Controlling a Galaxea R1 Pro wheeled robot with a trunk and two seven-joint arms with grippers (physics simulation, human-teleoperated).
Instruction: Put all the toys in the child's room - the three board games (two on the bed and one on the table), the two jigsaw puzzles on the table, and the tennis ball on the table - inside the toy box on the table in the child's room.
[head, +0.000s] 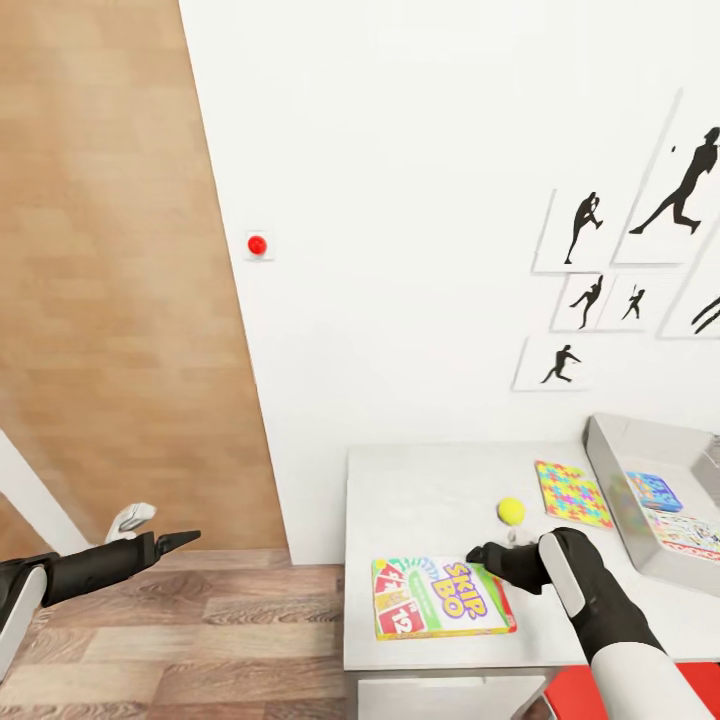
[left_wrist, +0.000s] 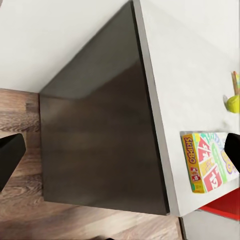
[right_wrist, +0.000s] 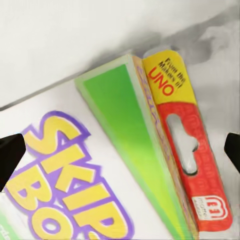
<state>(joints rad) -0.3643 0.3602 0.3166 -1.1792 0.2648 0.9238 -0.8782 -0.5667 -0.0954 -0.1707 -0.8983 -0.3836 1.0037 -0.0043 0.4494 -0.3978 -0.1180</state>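
While the right gripper (head: 478, 553) hovers over the Skip-Bo board game (head: 441, 597), jaws wide, nothing is held.
That game lies flat near the surface's (head: 420, 490) front edge; lower squarely astride its red-strip end, then close, before carrying it to the toy box (head: 640, 545). Left gripper (head: 170, 541) idle, jaws apart.

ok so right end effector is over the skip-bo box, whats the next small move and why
Probably lower the right end effector straight down and close on the right edge of the Skip-Bo board game. Its fingers look open on either side of that red-strip edge in the right wrist view, and the game lies flat on the table, still outside the toy box.
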